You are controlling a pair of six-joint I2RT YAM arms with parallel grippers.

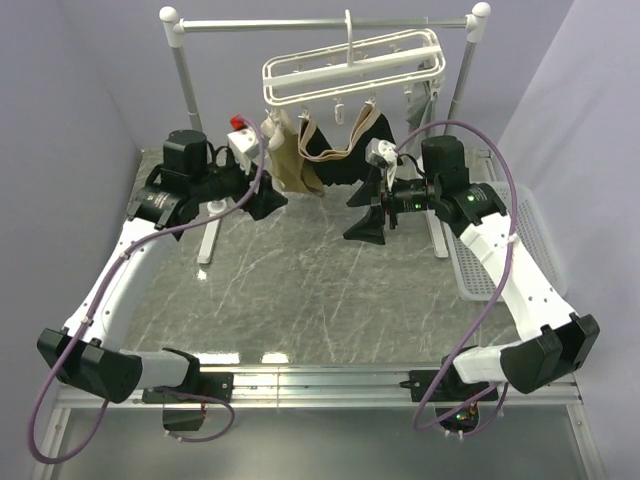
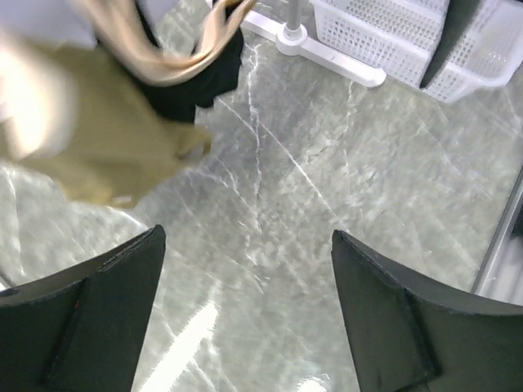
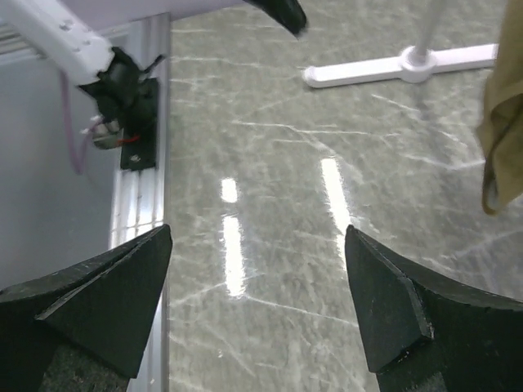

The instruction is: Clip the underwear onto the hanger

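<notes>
Hanging at the far middle of the scene: the underwear [image 1: 338, 168], black with a tan waistband [image 1: 345, 154], slung in a shallow U under the hanger [image 1: 350, 62]. Seemingly pinched near both upper corners by the dangling clips [image 1: 340, 113], though too small to confirm the bite. Hanger hooked over the metal rail [image 1: 300, 24].

Likely to handle as light, limp cloth: no stiffness, prone to fold, slide and swing at a touch. Best taken at the waistband, the thicker elastic edge, close beside a clip, rather than at the loose black legs.

Left gripper [image 1: 268, 203]: spread wide, holding nothing, low and just left of the underwear, near the tan garment [image 1: 287, 165]. Right gripper [image 1: 368, 222]: likewise spread and bare, just on the near side of the black fabric, towards the right.

By count: one pair of underwear, one hanger, one tan garment, one grey garment [image 1: 425, 105] at the frame's right end, one white basket [image 1: 495, 250] at the right edge, two grippers, two white posts [image 1: 182, 70] under the rail.
</notes>
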